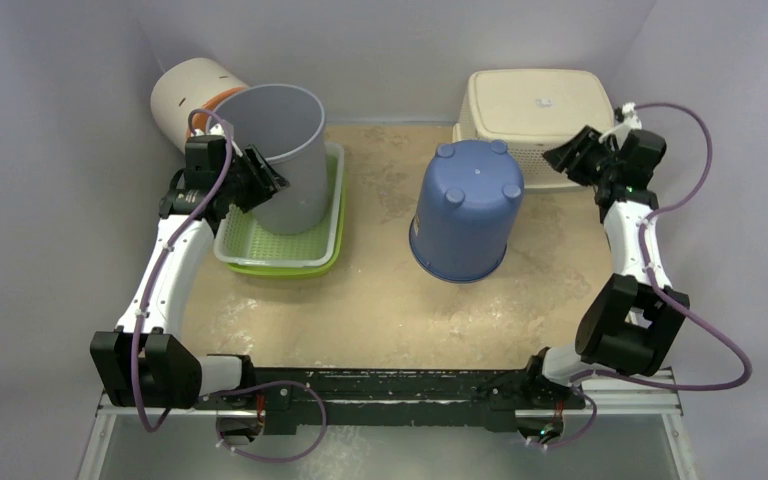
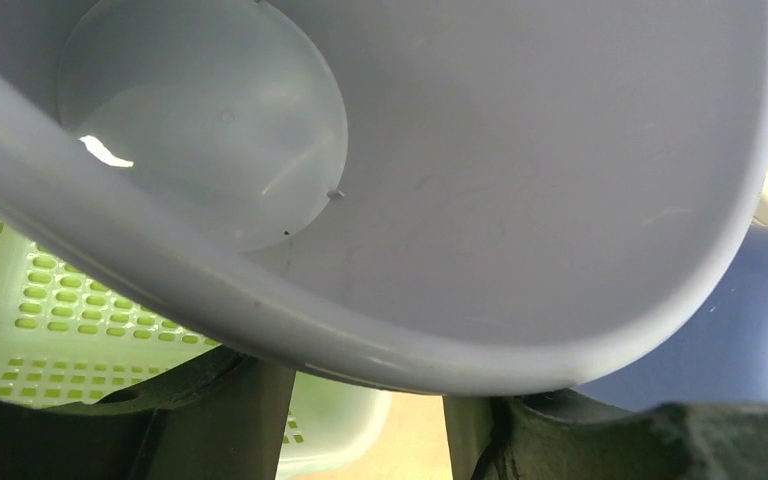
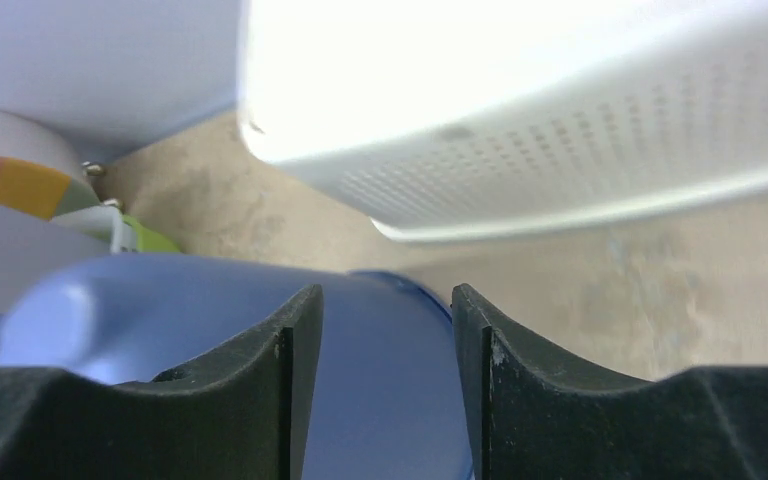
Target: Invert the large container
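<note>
Grey container (image 1: 295,150) tilted in green basket (image 1: 280,250), far left of desk (image 1: 380,300).
Left fingers (image 2: 225,430) parted beneath its rim, tips hidden; right fingers (image 3: 260,400) parted, empty, right of upturned blue bucket (image 1: 465,210).

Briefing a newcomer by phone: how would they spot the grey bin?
On the left sits a green perforated plastic basket. The tall grey plastic bin stands in it, mouth up; the neighbouring blue plastic bucket is upside down.
</note>
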